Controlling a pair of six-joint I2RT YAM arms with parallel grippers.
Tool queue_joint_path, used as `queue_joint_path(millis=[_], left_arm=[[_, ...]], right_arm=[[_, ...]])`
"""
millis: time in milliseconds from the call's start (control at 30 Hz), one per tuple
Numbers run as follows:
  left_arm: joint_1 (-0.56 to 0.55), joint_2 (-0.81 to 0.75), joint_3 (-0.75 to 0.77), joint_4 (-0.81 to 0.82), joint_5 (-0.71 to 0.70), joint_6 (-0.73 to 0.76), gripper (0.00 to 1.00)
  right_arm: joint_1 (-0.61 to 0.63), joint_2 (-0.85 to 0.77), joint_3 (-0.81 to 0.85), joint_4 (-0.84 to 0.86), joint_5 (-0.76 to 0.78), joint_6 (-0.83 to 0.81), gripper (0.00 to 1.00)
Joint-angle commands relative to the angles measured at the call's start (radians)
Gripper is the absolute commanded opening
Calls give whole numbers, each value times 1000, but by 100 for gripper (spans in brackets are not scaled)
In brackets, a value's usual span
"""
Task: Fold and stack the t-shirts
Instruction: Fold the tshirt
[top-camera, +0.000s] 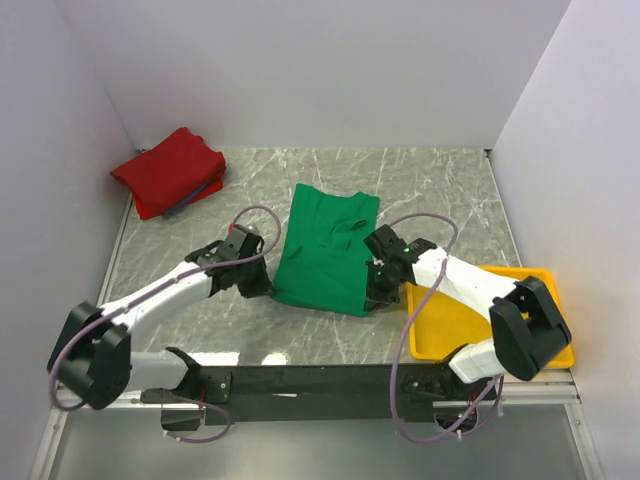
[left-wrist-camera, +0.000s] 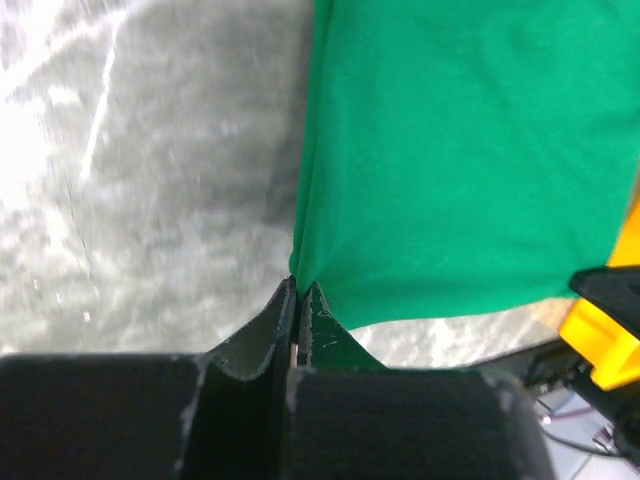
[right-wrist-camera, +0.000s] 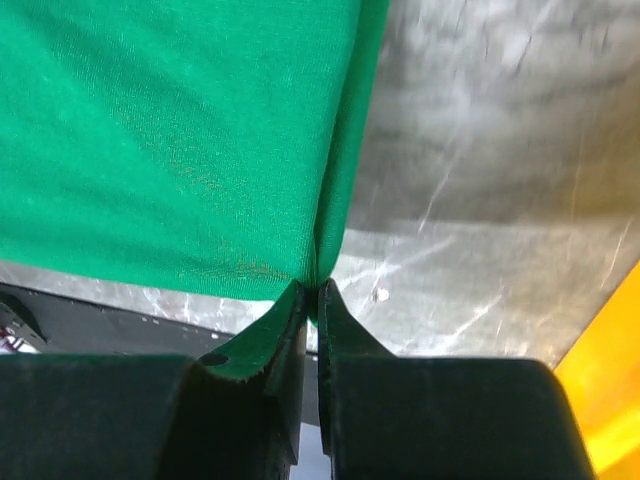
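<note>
Marble tabletop (top-camera: 430, 180) (white walls (top-camera: 300, 70))

Centre: green t-shirt (top-camera: 325, 250), plain bright green, no print.
10 o'clock: red t-shirt (top-camera: 168, 172), plain red.
table (top-camera: 440, 185): grey marble, pale veins.
4 o'clock: tray (top-camera: 450, 325), solid yellow.
left arm (top-camera: 165, 295), right arm (top-camera: 465, 282): white shells, black joints.
cables (top-camera: 258, 208): purple.
left gripper (left-wrist-camera: 298, 292), right gripper (right-wrist-camera: 312, 292): black, scuffed.

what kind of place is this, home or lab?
Probably a lab robot cell: plain white walls box in a marble-look table, with a left arm and right arm mounted at its near edge and a green t-shirt between them.
</note>
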Motion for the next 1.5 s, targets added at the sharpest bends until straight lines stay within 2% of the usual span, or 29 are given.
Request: queue_joint_path(millis=[0, 400, 633, 800, 1033, 1233, 1467], left_arm=[[-24, -104, -17, -59, -43, -36, 1], [-97, -388, -71, -218, -77, -139, 1], [-110, -520, -56, -313, -50, -175, 1], [-111, -548, -36, -335, -34, -193, 1], [-113, -448, 42, -257, -51, -176, 1], [-110, -282, 116, -228, -77, -98, 0], [-65, -124, 207, -172, -65, -37, 0]], right_arm=[[46, -78, -28, -78, 70, 60, 0], [233, -282, -73, -156, 130, 250, 0], [267, -391, -54, -237, 152, 314, 0], [270, -436, -9, -272, 170, 337, 0], [253, -413, 58, -289, 256, 327, 0], [157, -321, 82, -205, 219, 255, 0], [40, -184, 228, -208, 207, 147, 0]])
